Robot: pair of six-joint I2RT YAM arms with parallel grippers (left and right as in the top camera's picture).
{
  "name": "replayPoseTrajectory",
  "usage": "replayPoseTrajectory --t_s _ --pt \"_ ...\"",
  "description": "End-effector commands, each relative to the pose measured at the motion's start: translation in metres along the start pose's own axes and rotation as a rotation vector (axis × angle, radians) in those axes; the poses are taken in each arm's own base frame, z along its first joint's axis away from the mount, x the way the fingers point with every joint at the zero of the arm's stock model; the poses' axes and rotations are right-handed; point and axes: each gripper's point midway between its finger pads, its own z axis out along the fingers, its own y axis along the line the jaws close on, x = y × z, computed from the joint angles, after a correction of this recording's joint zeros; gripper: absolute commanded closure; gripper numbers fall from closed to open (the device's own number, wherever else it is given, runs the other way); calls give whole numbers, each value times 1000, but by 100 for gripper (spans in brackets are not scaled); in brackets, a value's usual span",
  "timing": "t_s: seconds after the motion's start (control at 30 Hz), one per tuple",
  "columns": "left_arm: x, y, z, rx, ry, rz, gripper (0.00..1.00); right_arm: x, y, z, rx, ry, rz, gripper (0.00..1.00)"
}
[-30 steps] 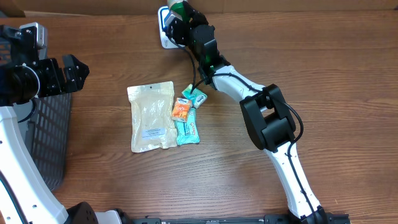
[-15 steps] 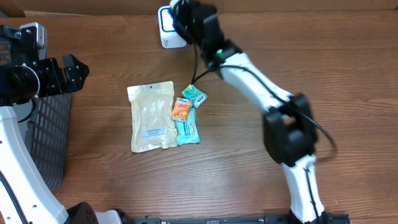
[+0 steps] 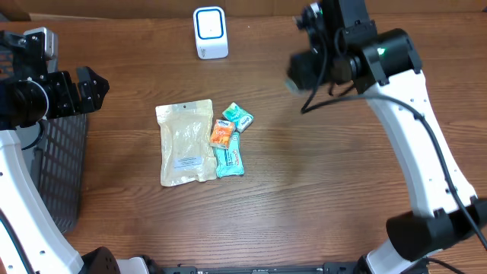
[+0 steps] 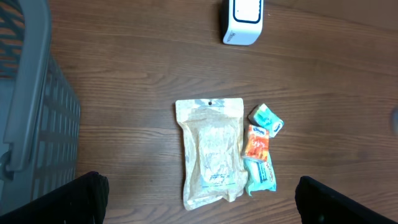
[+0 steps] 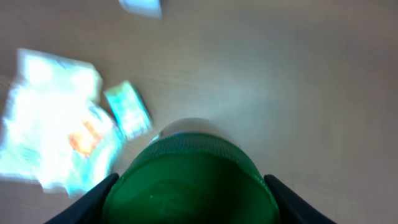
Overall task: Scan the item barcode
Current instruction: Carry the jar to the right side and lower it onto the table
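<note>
My right gripper (image 5: 189,202) is shut on a round green-capped item (image 5: 189,177), which fills the lower half of the right wrist view. Seen from overhead, the right gripper (image 3: 308,67) hangs blurred above the table at the back right, well to the right of the white scanner (image 3: 210,32). The scanner (image 5: 140,6) shows only as a blur at the top edge of that wrist view. No barcode is visible. My left gripper (image 3: 95,85) is open and holds nothing, high at the far left. Its dark fingers (image 4: 62,202) stand wide apart.
On the table's middle lie a beige pouch (image 3: 186,143), a teal packet (image 3: 237,116), an orange packet (image 3: 221,135) and a teal bar (image 3: 230,159). A dark mesh basket (image 3: 53,152) stands at the left edge under the left arm.
The right arm has swung from right at the scanner out to the right, carrying the green-capped item away from it. The left arm has not moved.
</note>
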Motion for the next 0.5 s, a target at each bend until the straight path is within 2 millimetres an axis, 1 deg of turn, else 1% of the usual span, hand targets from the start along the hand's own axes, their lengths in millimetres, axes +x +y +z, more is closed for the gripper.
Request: replayPoseTrajectory --t_s 0.0,0.1,0.23,0.37,0.47 --pt "-2 -6 -9 8 -29 38 0 29 -33 26 25 122 137 70" --pt "-2 -6 -9 8 -29 38 1 53 -62 43 52 190 225 70" --pt "-2 -6 -9 8 -29 38 0 79 -97 65 82 232 347 70" --pt "-2 -6 -9 8 -29 38 1 95 -124 89 121 225 408 71" --pt "-2 -6 -9 8 -29 38 1 111 -153 103 231 217 451 71"
